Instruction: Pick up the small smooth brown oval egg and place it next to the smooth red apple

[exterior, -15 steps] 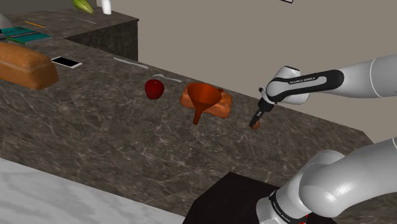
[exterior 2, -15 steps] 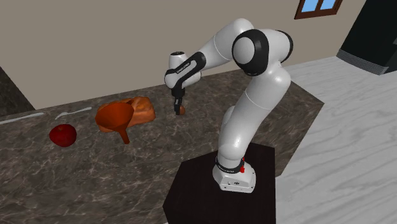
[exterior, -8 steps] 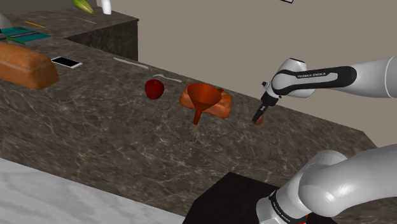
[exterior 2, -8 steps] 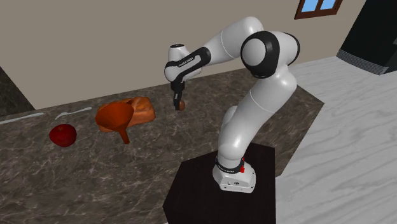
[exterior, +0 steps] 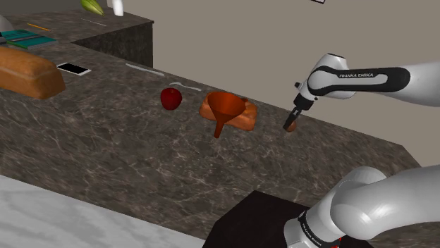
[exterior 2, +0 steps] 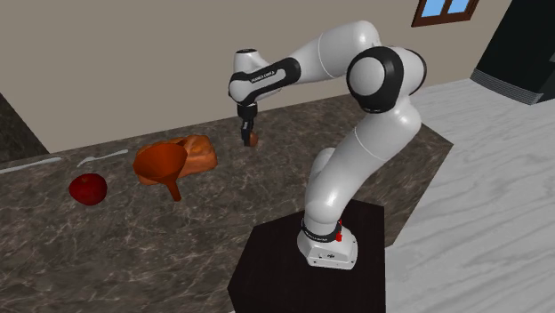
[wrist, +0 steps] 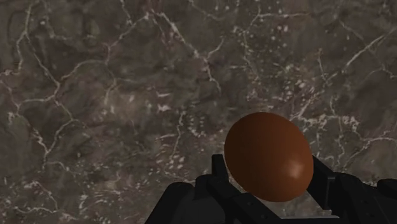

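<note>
A small brown egg (wrist: 268, 157) sits clasped between my black fingers (wrist: 219, 173), with the dark marble counter (wrist: 114, 95) some way beneath it. In the shoulder view my gripper (exterior: 290, 126) hangs above the counter with the egg (exterior: 292, 129) at its tip, to the right of an orange funnel (exterior: 225, 109). The red apple (exterior: 170, 98) rests on the counter further to the left, past the funnel. In the second exterior view the gripper (exterior 2: 250, 139) holds the egg (exterior 2: 253, 140) well to the right of the apple (exterior 2: 88, 188).
The funnel (exterior 2: 162, 164) leans on an orange-brown bread loaf (exterior: 245, 118). A spoon (exterior: 185, 87), a knife (exterior: 144, 69), a phone (exterior: 74, 69) and another bread loaf (exterior: 25, 70) lie toward the shoulder view's left. The black stand (exterior: 257, 218) is near the counter's front; a wall runs close behind.
The gripper has risen off the counter with the egg in it and drifted slightly toward the shoulder view's right. The apple and funnel have not moved.
</note>
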### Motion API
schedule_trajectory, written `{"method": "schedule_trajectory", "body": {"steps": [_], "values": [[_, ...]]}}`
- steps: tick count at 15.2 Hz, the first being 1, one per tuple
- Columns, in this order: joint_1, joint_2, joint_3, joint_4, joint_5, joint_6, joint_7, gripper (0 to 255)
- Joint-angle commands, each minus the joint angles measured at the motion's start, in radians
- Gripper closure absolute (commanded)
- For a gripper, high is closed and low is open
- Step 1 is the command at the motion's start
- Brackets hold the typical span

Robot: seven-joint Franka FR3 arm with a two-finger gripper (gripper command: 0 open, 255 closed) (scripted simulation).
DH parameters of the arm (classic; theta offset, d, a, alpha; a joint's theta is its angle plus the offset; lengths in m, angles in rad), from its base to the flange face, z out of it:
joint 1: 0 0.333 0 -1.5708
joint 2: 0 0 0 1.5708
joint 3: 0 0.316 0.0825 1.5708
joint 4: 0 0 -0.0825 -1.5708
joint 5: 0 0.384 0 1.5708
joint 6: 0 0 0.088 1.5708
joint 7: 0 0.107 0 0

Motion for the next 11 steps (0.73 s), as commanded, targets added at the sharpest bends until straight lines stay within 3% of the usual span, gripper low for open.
{"method": "schedule_trajectory", "body": {"steps": [1,11], "values": [[-0.002,-0.015,0.010,0.018,-0.001,-0.033,0.006,255],[-0.004,-0.061,0.047,0.119,0.005,-0.178,0.021,255]]}}
